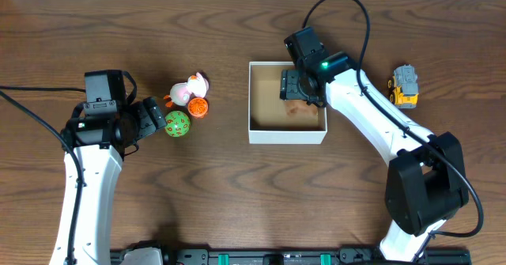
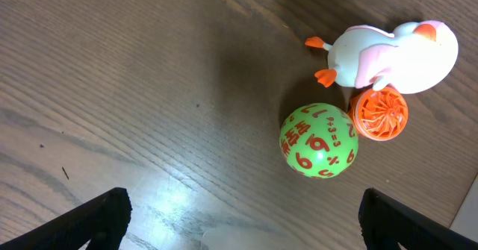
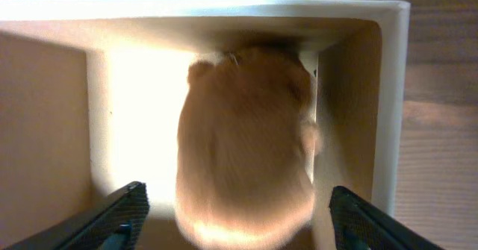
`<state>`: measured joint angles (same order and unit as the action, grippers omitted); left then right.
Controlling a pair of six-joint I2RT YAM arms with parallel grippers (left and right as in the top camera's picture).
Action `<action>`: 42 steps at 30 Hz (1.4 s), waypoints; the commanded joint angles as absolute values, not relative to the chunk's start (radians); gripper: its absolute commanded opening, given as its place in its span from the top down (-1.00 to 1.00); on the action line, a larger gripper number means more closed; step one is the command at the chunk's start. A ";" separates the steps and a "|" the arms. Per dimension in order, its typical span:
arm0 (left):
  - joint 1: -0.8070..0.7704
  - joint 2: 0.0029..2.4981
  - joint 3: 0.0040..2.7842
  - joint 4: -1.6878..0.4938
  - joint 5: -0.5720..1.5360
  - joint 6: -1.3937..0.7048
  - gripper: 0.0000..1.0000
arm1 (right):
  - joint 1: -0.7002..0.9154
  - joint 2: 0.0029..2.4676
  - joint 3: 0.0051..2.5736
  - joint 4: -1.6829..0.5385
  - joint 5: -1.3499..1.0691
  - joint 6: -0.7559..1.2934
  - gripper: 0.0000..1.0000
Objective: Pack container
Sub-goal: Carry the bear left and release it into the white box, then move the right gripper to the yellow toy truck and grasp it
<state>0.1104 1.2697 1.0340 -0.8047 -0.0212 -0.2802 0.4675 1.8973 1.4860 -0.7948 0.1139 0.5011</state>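
Hovering right gripper (image 1: 299, 92): fingers apart, over a tan furry toy (image 3: 243, 145)
Small square white-walled cardboard container (image 1: 286, 134): centre of the brown wooden table (image 1: 237, 202), furry toy inside
Left gripper (image 2: 243, 224): fingers apart, near a green numbered ball (image 2: 319, 140)

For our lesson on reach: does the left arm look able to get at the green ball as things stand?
Probably yes. The left gripper is open, with only bare table between it and the green ball; the duck and orange ball sit beyond it.
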 commanded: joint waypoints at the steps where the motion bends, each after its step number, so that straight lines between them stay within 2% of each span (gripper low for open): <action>1: 0.115 1.274 1.051 -0.807 -0.014 -0.263 -0.96 | 0.473 1.901 1.485 -0.796 0.130 0.432 -0.72; 3: 0.115 1.274 1.051 -0.807 -0.014 -0.263 -0.96 | 0.471 1.899 1.485 -0.796 0.131 0.432 -0.79; 8: 0.115 1.274 1.051 -0.807 -0.014 -0.263 -0.96 | 0.463 1.846 1.485 -0.801 0.174 0.403 -0.79; 11: 0.115 1.274 1.051 -0.807 -0.014 -0.263 -0.96 | 0.441 1.761 1.486 -0.808 0.257 0.403 -0.98; 12: 0.115 1.274 1.051 -0.807 -0.014 -0.263 -0.96 | 0.426 1.724 1.486 -0.808 0.278 0.403 -0.99; 16: 0.115 1.274 1.051 -0.807 -0.014 -0.263 -0.96 | 0.323 1.609 1.486 -0.824 0.308 0.402 -0.99; 20: 0.115 1.274 1.051 -0.807 -0.014 -0.263 -0.96 | 0.152 1.573 1.486 -0.857 0.293 0.386 -0.98; 25: 0.115 1.274 1.051 -0.807 -0.014 -0.263 -0.96 | -0.044 1.639 1.483 -0.865 0.152 0.244 -0.98; 28: 0.115 1.274 1.051 -0.807 -0.014 -0.263 -0.96 | -0.107 1.705 1.483 -0.854 0.073 0.120 -0.98; 33: 0.115 1.274 1.051 -0.807 -0.014 -0.263 -0.96 | -0.154 1.827 1.483 -0.773 0.048 -0.025 -0.98; 42: 0.115 1.274 1.051 -0.807 -0.014 -0.263 -0.96 | -0.197 1.955 1.483 -0.687 0.048 -0.042 -0.98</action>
